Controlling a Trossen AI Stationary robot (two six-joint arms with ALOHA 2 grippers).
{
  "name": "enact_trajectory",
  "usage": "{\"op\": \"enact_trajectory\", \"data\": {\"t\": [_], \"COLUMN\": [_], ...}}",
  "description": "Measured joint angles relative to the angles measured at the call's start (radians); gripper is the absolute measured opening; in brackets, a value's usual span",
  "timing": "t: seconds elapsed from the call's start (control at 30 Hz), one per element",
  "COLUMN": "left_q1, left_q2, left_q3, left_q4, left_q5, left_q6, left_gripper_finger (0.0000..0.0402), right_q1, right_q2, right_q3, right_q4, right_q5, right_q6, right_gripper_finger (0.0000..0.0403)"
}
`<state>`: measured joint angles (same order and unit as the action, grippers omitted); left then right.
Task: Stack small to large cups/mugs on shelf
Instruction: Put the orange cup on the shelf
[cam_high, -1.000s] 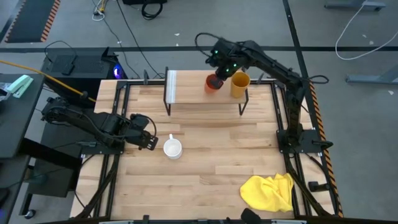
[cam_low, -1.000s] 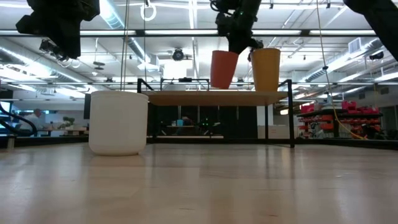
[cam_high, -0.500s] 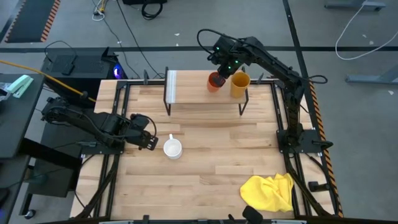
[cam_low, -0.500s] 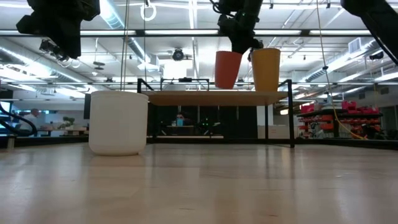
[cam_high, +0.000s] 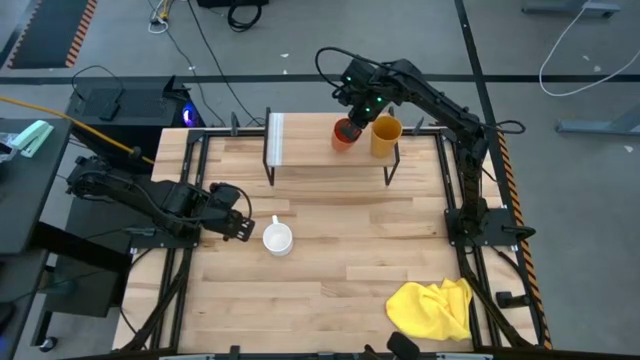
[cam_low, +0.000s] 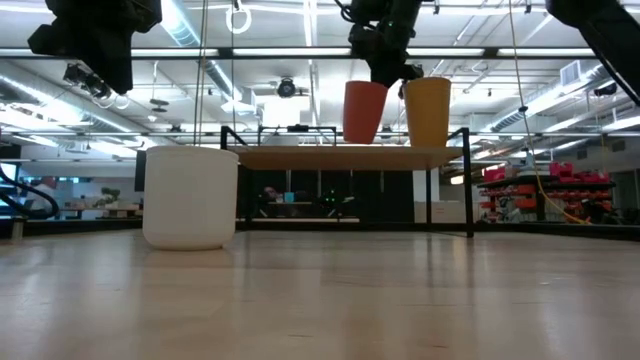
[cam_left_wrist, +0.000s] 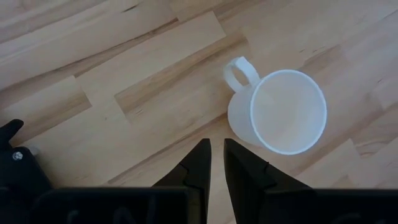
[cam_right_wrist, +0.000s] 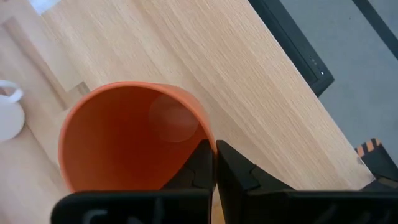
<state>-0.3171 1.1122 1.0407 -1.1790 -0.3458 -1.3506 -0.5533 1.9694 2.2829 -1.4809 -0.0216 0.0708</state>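
Observation:
The orange-red cup (cam_high: 345, 132) hangs in my right gripper (cam_right_wrist: 213, 163) over the far right part of the shelf (cam_high: 310, 150), its base close above the board in the low view. The yellow-orange cup (cam_high: 385, 135) stands upright on the shelf just to its right. The white mug (cam_high: 277, 238) stands on the tabletop, handle toward the far side. My left gripper (cam_left_wrist: 216, 158) hovers slightly open above the table just left of the mug, touching nothing. My right gripper pinches the orange-red cup's rim (cam_right_wrist: 202, 127) on its right side, one finger inside the cup and the other finger (cam_right_wrist: 239, 174) outside. The fingers come from above, pointing down. The cup (cam_low: 364, 110) hangs nearly upright, slightly tilted, just over the shelf board (cam_low: 300, 157).
A crumpled yellow cloth (cam_high: 432, 307) lies at the near right corner of the table. The shelf's pale strip (cam_high: 276, 140) marks its left end, and the board between it and the orange-red cup is bare. The low view shows the mug (cam_low: 190, 197) large in front.
My right gripper has carried the orange-red cup a little to the right, toward the yellow-orange cup, and the cup has come from a clear tilt to nearly upright. The left arm and the white mug have kept still.

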Motion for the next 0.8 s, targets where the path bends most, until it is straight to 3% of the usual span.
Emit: {"op": "enact_trajectory", "data": {"t": [0.8], "left_q1": [0.0], "left_q2": [0.0], "left_q3": [0.0], "left_q4": [0.0], "left_q5": [0.0], "left_q6": [0.001], "left_gripper_finger": [0.0052], "right_q1": [-0.001], "right_q2": [0.0], "right_q3": [0.0], "right_q4": [-0.073], "right_q5": [-0.006], "right_q6": [0.0], "right_gripper_finger": [0.0013]}}
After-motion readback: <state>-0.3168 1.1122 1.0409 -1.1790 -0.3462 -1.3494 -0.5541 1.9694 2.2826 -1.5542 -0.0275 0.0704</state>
